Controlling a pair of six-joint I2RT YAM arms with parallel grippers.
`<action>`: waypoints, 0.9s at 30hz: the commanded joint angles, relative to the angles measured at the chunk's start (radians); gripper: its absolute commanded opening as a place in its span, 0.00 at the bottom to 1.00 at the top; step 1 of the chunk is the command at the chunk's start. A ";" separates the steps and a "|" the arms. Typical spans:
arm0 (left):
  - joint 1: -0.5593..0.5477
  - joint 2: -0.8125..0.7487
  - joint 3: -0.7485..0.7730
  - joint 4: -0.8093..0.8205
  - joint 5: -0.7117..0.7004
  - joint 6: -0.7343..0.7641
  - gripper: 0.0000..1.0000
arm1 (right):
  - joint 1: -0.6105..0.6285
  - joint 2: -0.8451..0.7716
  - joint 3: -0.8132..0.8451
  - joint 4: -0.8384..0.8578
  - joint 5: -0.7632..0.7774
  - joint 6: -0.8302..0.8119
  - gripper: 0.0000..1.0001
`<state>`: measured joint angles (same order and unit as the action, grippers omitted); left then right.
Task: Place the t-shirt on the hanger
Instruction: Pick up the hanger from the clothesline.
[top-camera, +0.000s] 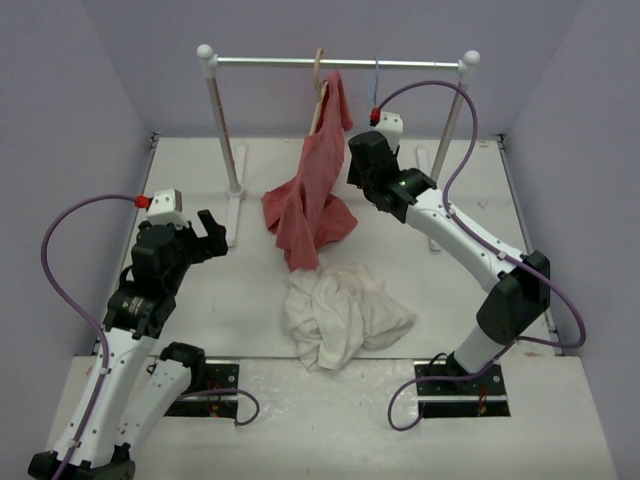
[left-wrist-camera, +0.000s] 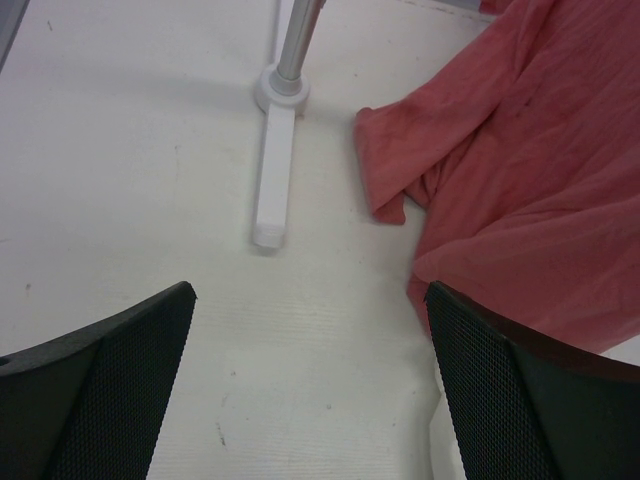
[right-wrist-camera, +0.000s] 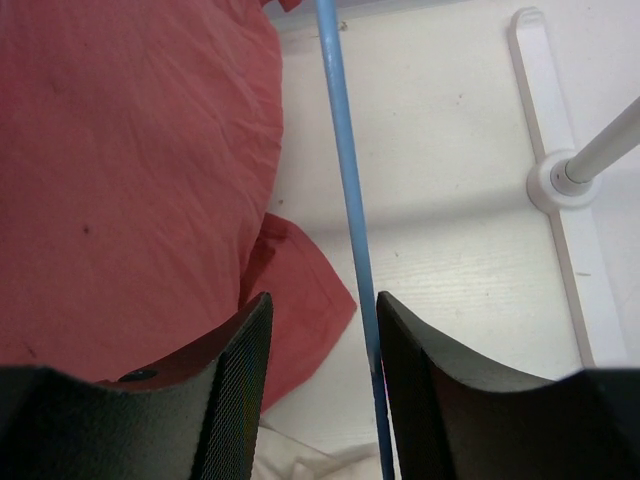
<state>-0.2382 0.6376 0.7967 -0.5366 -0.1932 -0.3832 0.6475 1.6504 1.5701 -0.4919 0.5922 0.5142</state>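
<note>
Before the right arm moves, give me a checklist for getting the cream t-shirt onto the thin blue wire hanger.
1. Right gripper straddling the thin light-blue wire hanger: ok.
2. Right gripper shut on the wire: not ok, open.
3. Left gripper open, empty: ok.
4. Crumpled cream cotton t-shirt lying free on the white table: ok.
5. Red-pink cloth garment clear of the t-shirt: cannot tell.

The hanger (right-wrist-camera: 346, 170) hangs right of the garment (top-camera: 315, 190), the t-shirt (top-camera: 345, 315) before it.

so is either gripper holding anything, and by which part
Nothing is gripped. The left gripper is open and empty; the right gripper is open, a wire of the hanger between its jaws, unclamped.
</note>
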 joint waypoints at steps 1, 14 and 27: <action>-0.006 -0.004 -0.007 0.032 0.009 0.006 1.00 | -0.007 -0.050 -0.016 0.033 0.014 -0.033 0.47; -0.013 -0.017 -0.008 0.030 0.011 0.006 1.00 | -0.038 -0.044 -0.036 0.032 0.029 -0.077 0.23; -0.018 -0.021 -0.008 0.032 0.011 0.006 1.00 | -0.040 -0.092 -0.055 0.030 0.003 -0.107 0.00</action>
<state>-0.2500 0.6258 0.7925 -0.5365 -0.1898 -0.3832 0.6094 1.6354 1.5240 -0.4914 0.5890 0.4318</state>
